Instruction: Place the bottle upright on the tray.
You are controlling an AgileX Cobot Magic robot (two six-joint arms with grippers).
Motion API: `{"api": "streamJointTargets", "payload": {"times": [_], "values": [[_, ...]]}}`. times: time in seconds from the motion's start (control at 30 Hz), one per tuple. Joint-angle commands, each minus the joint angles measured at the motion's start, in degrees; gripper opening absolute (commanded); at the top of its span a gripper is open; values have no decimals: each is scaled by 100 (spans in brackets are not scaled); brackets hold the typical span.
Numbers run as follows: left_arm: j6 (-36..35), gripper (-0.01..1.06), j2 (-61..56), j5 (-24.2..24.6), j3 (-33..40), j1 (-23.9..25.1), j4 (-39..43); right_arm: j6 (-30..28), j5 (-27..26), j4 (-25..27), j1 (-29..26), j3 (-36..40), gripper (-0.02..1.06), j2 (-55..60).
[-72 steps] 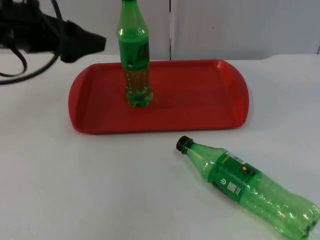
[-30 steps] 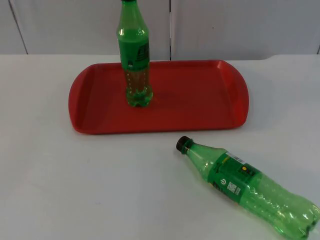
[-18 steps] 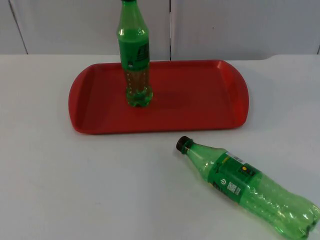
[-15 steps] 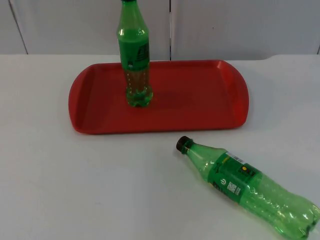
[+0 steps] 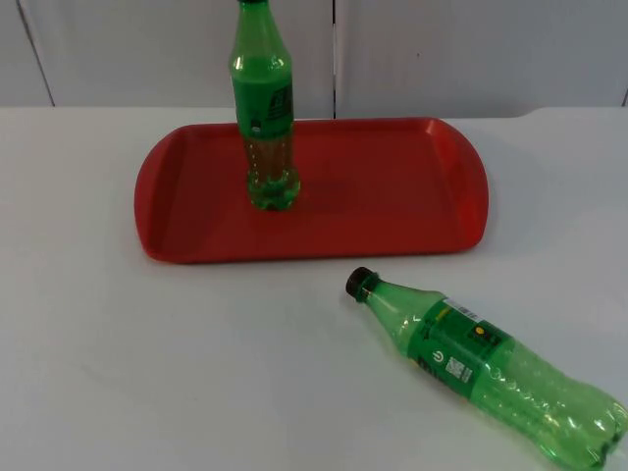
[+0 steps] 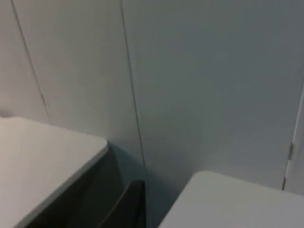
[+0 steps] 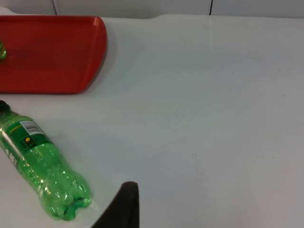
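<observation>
Nearest, at the lower right of the top view, a green bottle (image 5: pixel 486 371) is lying on its side on the white table (image 5: pixel 147 373). Its dark cap (image 5: pixel 359 283) is pointing toward the upper left of the frame, at the tray, and its base is reaching the lower right corner. The right wrist view is showing this same lying bottle (image 7: pixel 40 168) on the table, with a black fingertip of the right gripper (image 7: pixel 124 205) high above the table, well away from the bottle and not touching it. I cannot tell whether the right gripper is spread or pressed together.

Farther back, in the middle of the top view, a red tray (image 5: pixel 392 191) is resting flat on the table, apart from the lying bottle. A second green bottle (image 5: pixel 265 108) is standing upright on the tray, left of its centre.

Behind the tray, the grey partition wall (image 5: pixel 471 54) is closing the table. The left wrist view is looking at this wall (image 6: pixel 204 80).
</observation>
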Motion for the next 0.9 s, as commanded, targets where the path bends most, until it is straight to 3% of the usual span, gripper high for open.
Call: {"api": "streamJointTargets", "payload": {"times": [0.0, 0.07, 0.23, 0.47, 0.63, 0.87], "values": [[823, 105, -26, 91, 31, 17, -770, -62, -15, 7, -2, 15, 104, -23], [1512, 105, -26, 91, 31, 4, -1704, -62, -15, 7, -2, 15, 104, -23], [2356, 105, -156, 102, 31, -19, -2849, -62, -15, 7, -2, 15, 104, -23], [2862, 105, -530, 264, 31, -372, -3512, -62, -15, 7, -2, 15, 104, -23], [3109, 105, -832, 930, 31, -1075, -3604, -62, -15, 18, -2, 15, 104, -23], [3348, 105, -1106, 1059, 31, -1609, -3853, -62, -15, 18, -2, 15, 104, -23]]}}
